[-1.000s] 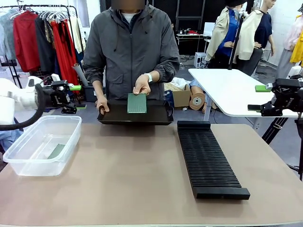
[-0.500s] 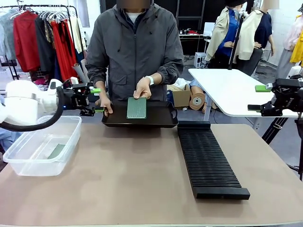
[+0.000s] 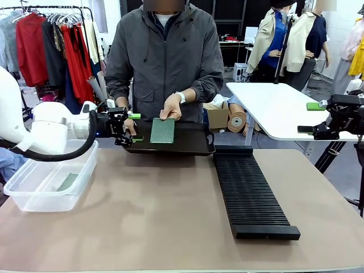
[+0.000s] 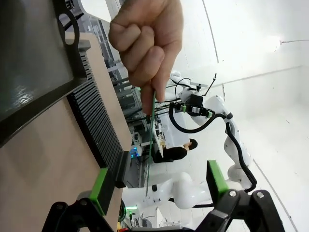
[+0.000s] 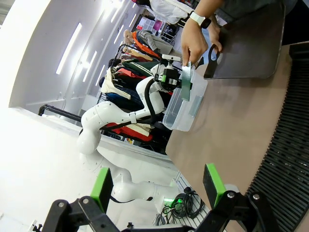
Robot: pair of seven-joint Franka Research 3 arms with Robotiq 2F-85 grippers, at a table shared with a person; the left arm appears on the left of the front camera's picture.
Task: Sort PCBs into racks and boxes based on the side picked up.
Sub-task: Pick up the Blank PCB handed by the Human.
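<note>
A person's hand [image 3: 170, 106] holds a green PCB [image 3: 162, 130] upright over the black tray [image 3: 193, 149] at the table's far edge. My left gripper [image 3: 136, 128] is open just left of that board, level with it, its green pads [image 3: 135, 116] apart. In the left wrist view the PCB [image 4: 153, 125] hangs edge-on from the hand [image 4: 145, 43], beyond my open left gripper [image 4: 159, 186]. A second PCB [image 3: 68, 182] lies in the clear box [image 3: 34, 196] at left. The ribbed black rack [image 3: 250, 190] lies at right. My right gripper [image 3: 310, 118] hangs open off the table's right side.
The person stands at the far edge, the other hand on the tray's left handle. A white side table [image 3: 273, 108] stands behind my right gripper. The right wrist view shows the box [image 5: 186, 106], the tray [image 5: 246, 43] and the rack [image 5: 289, 154] from far off.
My left arm has swung right from above the box to beside the held PCB. The person has shifted the tray slightly right. The right arm has not moved.
</note>
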